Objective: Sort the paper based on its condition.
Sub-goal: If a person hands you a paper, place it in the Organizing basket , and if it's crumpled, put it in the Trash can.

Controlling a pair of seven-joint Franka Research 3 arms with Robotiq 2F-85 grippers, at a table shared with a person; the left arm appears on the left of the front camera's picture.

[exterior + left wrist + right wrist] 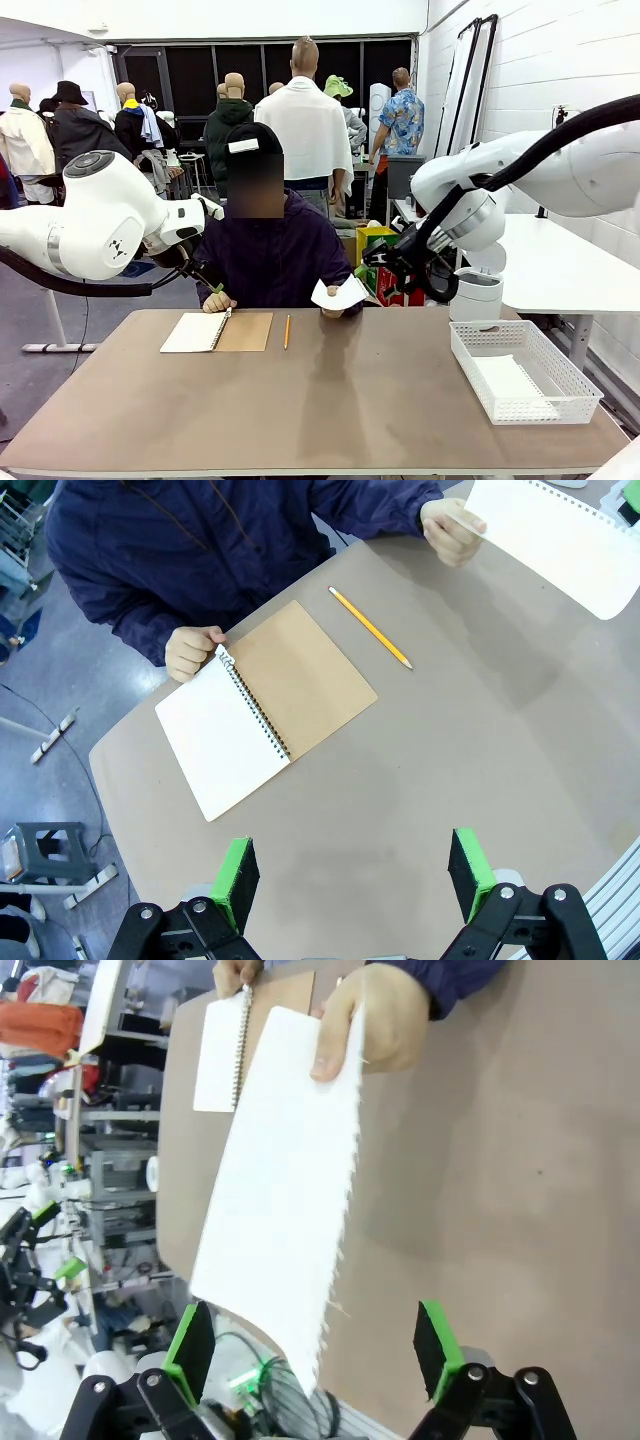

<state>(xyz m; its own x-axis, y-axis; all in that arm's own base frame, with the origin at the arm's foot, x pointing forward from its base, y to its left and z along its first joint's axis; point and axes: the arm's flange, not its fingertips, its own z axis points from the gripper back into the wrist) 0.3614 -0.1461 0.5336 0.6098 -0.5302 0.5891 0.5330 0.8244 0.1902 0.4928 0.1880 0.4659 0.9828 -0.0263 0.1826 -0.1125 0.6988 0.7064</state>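
The person's hand (372, 1026) holds up a white sheet of paper (285, 1180) with one ragged torn edge. My right gripper (312, 1348) is open, and the sheet's near end reaches down between its green fingers; I cannot tell whether it touches them. From the front, the paper (340, 294) hangs above the table's far edge with the right gripper (374, 258) just to its right. My left gripper (352, 870) is open and empty, high above the table. It hovers near the person's other hand (214, 302). The held paper (565, 540) appears far off there.
An open spiral notebook (215, 331) with a brown cover lies at the far left, a yellow pencil (286, 331) beside it. A white mesh basket (575, 378) at the right holds a flat white sheet (508, 380). A person sits at the far side.
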